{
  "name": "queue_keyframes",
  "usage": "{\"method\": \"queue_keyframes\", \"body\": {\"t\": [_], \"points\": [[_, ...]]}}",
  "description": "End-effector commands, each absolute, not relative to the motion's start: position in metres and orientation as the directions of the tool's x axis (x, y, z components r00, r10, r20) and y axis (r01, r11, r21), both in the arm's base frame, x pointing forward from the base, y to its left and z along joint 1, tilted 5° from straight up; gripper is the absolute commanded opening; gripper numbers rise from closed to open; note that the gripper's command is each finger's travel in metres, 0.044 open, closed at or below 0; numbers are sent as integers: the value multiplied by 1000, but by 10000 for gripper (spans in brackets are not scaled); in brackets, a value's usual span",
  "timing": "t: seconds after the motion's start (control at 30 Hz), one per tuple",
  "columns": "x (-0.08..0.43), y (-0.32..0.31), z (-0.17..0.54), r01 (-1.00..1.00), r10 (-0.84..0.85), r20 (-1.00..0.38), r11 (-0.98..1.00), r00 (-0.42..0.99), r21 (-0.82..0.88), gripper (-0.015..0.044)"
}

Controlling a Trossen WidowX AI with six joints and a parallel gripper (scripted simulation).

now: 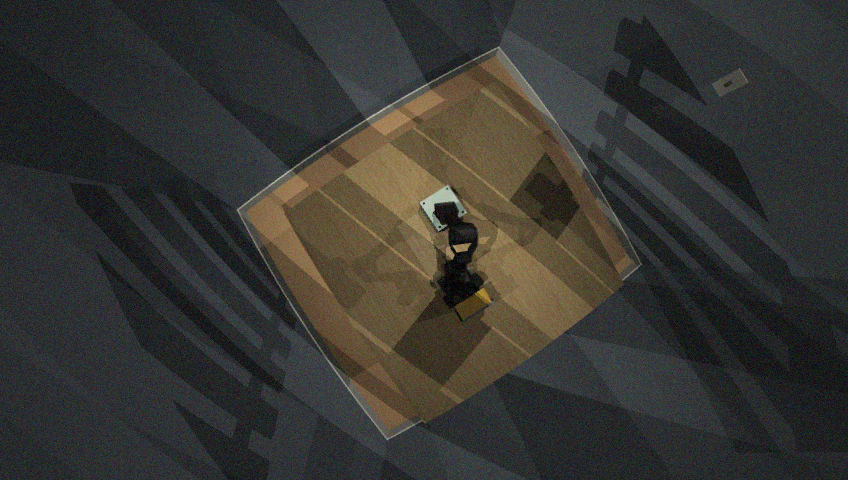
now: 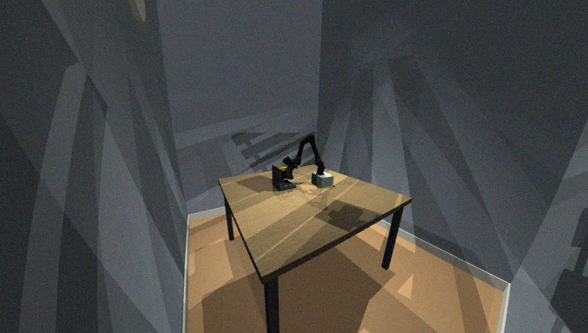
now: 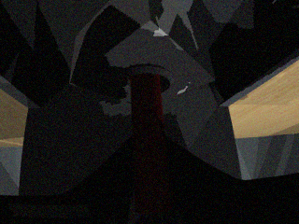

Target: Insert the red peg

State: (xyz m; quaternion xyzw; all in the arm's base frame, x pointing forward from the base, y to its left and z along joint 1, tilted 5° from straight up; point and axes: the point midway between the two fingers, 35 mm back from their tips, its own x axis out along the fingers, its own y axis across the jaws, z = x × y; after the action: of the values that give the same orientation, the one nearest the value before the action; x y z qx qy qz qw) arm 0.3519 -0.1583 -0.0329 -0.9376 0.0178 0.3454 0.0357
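The red peg point(image 3: 146, 105) stands upright in the wrist view, its lower end in the round hole of the grey block point(image 3: 192, 70). How deep it sits cannot be told exactly. My gripper point(image 3: 147, 141) point(image 2: 287, 178) is inside the box point(image 2: 277, 179), below the yellow roof point(image 1: 473, 305) point(image 2: 281, 166). Its fingers are slightly open around the upper part of the peg, very close to its sides. In the top view the arm and the roof hide the fingers and peg. In the exterior view they are small and dark.
The roof and the box's back wall are close to the wrist. The arm's pale base block point(image 1: 433, 196) point(image 2: 324, 180) stands on the wooden table point(image 1: 380, 172) point(image 2: 263, 214), opposite the box's open front. Dark shadows cross the table and walls.
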Motion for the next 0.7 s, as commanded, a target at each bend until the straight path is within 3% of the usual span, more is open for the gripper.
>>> {"method": "queue_keyframes", "body": {"t": [0.0,0.13,0.67], "points": [[352,-159,-32,-58,-9,-648,-997,762,-54,131],[352,-159,-32,-58,-9,-648,-997,762,-54,220],[319,-154,-34,-65,-11,-657,-996,754,-58,220]]}}
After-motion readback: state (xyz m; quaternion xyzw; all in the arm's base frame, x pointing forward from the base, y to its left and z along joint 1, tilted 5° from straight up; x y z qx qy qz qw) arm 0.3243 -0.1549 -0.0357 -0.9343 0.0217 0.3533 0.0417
